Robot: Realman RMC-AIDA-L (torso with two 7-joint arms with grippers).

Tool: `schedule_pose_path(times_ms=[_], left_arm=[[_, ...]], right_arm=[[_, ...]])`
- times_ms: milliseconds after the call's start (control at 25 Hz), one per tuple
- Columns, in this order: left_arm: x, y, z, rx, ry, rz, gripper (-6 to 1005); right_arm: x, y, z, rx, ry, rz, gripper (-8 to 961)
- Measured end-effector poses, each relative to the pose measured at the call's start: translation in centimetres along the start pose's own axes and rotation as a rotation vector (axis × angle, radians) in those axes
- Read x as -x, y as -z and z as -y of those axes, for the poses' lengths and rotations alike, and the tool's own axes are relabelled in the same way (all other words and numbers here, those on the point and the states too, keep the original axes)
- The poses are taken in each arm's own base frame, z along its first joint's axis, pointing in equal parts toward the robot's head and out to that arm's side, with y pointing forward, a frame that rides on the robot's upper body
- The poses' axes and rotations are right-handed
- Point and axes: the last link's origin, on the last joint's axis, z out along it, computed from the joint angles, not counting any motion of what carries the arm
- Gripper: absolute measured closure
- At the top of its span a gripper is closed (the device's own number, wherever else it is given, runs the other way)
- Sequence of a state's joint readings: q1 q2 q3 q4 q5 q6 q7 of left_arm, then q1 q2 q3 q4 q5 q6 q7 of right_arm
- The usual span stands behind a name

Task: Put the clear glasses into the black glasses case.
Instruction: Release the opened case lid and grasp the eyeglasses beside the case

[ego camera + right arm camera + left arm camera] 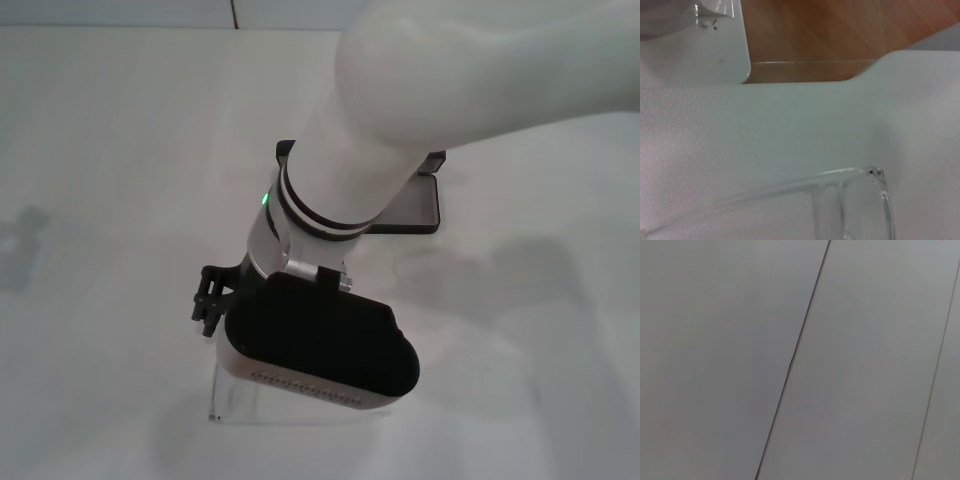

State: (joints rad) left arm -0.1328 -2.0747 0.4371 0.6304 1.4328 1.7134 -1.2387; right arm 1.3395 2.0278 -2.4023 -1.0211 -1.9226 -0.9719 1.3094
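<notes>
Filling the middle of the head view, the right arm's white forearm and glossy black wrist housing hang low over the white table [100, 150]. Under the housing lie the clear glasses [232, 392], colourless plastic; the wrist view shows their curved frame corner on the tabletop. Whether the right gripper [210, 300] grips them I cannot tell. Behind the arm, the black glasses case [412, 203] lies open, matte, its contents hidden.
</notes>
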Motion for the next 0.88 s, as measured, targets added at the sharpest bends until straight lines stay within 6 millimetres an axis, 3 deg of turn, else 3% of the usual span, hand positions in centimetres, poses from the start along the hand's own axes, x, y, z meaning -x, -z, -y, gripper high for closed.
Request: schedule_pose_path(times_ms=[520, 880], left_arm=[[0.62, 0.07, -0.14, -0.006, 0.004, -0.003, 870], [0.59, 0.00, -0.03, -0.009, -0.003, -0.002, 870]], right_arm=[[0.06, -0.31, -0.22, 0.008, 0.004, 0.005, 439], [-0.12, -0.62, -0.59, 0.016, 0.005, 0.005, 492]])
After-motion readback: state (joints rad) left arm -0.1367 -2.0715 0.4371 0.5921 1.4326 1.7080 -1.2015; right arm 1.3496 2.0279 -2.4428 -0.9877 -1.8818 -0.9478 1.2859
